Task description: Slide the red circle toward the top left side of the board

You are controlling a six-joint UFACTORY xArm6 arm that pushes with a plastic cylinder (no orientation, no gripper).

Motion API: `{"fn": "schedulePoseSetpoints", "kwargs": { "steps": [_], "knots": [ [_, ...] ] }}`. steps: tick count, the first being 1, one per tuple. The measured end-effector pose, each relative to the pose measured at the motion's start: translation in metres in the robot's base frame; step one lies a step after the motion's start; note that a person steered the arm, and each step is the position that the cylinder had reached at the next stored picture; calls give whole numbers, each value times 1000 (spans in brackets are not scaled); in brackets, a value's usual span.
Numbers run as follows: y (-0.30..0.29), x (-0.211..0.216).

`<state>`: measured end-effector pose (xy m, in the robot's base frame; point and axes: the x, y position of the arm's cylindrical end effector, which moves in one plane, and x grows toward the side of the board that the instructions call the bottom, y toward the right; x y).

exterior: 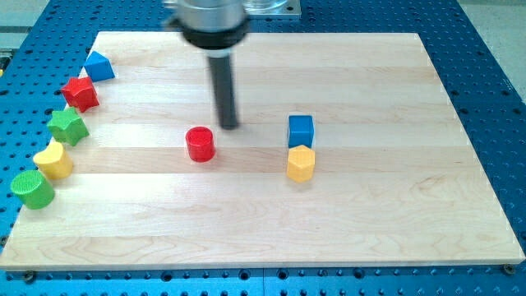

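Observation:
The red circle is a short red cylinder near the middle of the wooden board. My tip stands on the board just up and to the right of the red circle, a small gap apart from it. The dark rod rises from the tip to the arm's mount at the view's top.
A blue cube and a yellow hexagon touch each other right of centre. Along the left edge lie a blue block, a red star, a green star, a yellow block and a green cylinder.

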<state>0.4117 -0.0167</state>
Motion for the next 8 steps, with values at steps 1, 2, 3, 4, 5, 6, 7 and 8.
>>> {"fn": "schedulePoseSetpoints", "kwargs": {
  "steps": [1,2,3,4,5,6,7,8],
  "knots": [
    [-4,50],
    [-60,71],
    [-87,48],
    [-65,74],
    [-130,34],
    [-134,-46],
    [-134,-93],
    [-146,-131]
  ]
}}
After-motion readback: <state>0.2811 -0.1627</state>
